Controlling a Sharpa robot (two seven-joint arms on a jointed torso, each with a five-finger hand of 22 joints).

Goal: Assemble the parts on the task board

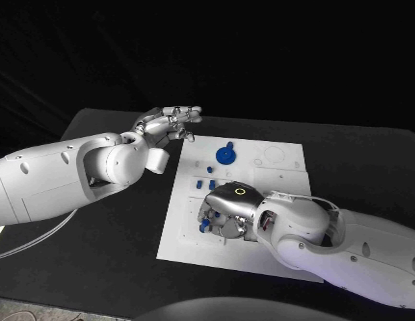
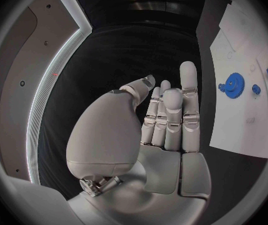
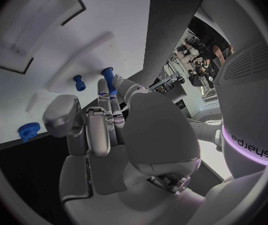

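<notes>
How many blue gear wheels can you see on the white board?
1. The blue gear sits on the far part of the task board, near the left hand. The right hand covers some of the board, so another could be hidden.

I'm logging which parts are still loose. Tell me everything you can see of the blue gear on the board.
The blue gear is a round, toothed, plastic-looking wheel with a raised hub. It lies flat on the far part of the white task board, and neither hand touches it. The left wrist view shows its toothed rim. Whether it sits on a peg cannot be told.
</notes>
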